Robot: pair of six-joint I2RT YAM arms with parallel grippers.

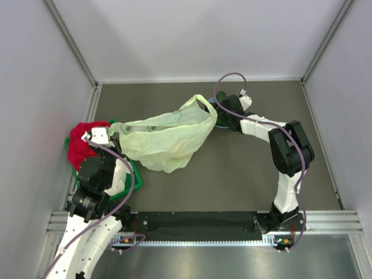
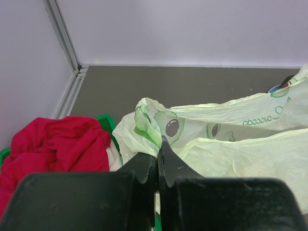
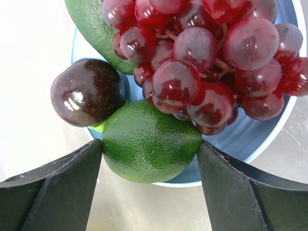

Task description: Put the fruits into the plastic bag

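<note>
Broadly, the pale yellow-green plastic bag (image 1: pixel 165 139) (image 2: pixel 231 144) takes up most of the left and middle of the dark bench (image 1: pixel 244 174). It is thin, crinkled and see-through, printed with small avocado drawings, and one loop handle reaches toward the far right. The left jaws are closed on a bunched fold at the bag's left end, and the film spreads away from them to the right. Just beside that end lies a heap of red cloth (image 1: pixel 81 142) (image 2: pixel 57 144) over a green tray (image 1: pixel 136 174). All the fruits sit outside the bag on a blue plate (image 3: pixel 250 134), which is at the bag's far right edge, beside the handle. On it the dark red grape bunch (image 3: pixel 211 57) is the biggest, glossy and tightly packed. The long green avocado (image 3: pixel 91 29) is partly hidden behind it. The round green citrus (image 3: pixel 151 144), with pebbled skin, rests at the plate's near rim, touching the grapes. The right jaws stand spread open, one at each side of this citrus, tips right at its flanks. The small dark fruit (image 3: pixel 88 91) lies by the citrus, left of the jaws' gap.
</note>
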